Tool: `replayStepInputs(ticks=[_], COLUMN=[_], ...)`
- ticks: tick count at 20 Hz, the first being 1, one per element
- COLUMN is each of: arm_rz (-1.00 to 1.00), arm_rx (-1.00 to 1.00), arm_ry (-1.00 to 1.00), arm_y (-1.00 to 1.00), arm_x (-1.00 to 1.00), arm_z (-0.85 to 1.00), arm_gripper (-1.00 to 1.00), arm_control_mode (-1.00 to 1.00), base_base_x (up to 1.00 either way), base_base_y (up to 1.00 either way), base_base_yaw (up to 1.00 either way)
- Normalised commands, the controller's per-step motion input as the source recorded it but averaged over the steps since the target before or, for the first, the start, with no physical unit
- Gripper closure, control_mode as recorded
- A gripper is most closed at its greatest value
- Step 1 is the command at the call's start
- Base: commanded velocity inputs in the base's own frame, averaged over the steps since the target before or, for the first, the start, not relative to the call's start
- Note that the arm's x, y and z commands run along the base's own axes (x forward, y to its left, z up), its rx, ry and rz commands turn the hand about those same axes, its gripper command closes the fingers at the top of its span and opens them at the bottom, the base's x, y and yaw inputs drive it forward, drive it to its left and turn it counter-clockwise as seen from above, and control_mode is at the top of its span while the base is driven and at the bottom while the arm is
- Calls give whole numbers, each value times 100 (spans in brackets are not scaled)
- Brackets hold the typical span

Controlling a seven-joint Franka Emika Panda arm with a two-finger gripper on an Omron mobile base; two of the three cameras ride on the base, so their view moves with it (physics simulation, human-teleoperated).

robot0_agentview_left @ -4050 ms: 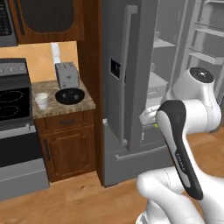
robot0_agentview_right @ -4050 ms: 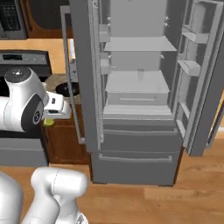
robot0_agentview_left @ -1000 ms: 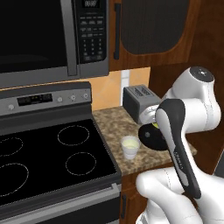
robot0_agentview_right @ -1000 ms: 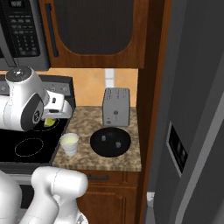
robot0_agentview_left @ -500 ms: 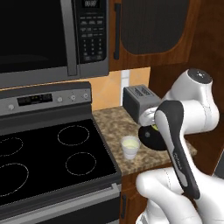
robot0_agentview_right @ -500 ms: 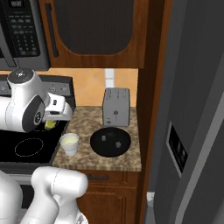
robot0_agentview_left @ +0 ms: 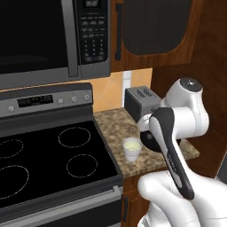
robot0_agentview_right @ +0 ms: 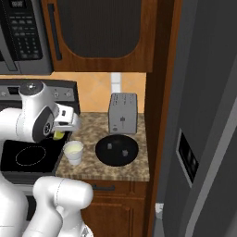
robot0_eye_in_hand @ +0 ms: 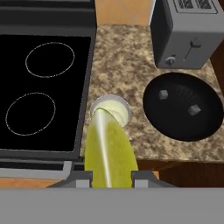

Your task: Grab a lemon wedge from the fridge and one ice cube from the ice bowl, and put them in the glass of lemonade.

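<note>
Two ice cubes (robot0_eye_in_hand: 163,94) sit in the black bowl (robot0_eye_in_hand: 183,106) right of the glass of lemonade (robot0_eye_in_hand: 110,109). My jaws (robot0_eye_in_hand: 109,179) grip the lemon wedge (robot0_eye_in_hand: 108,153) above the glass, near the counter (robot0_eye_in_hand: 127,57) edge by the stove (robot0_eye_in_hand: 41,92).

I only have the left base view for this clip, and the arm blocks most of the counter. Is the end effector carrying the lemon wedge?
Observer: Yes. In the hand view the lemon wedge sits clamped in the end effector, its tip over the glass of lemonade.
Operator: What is on the counter behind the arm?
Observer: A black ice bowl lies right of the glass, in front of the toaster.
Operator: Any ice in it?
Observer: Two cubes, one nearer the toaster, one toward the far rim.
</note>
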Motion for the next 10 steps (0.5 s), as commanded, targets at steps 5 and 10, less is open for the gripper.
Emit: replayStepInputs(ticks=[5, 10], arm_rz=[0, 0], arm_rx=[-4, -3], arm_ry=[1, 5], arm_y=[12, 6], arm_x=[24, 9], arm_z=[-37, -39], arm_gripper=[100, 100], arm_control_mode=[-100, -100], base_base_x=[0, 0], base_base_y=[0, 0], base_base_yaw=[0, 0])
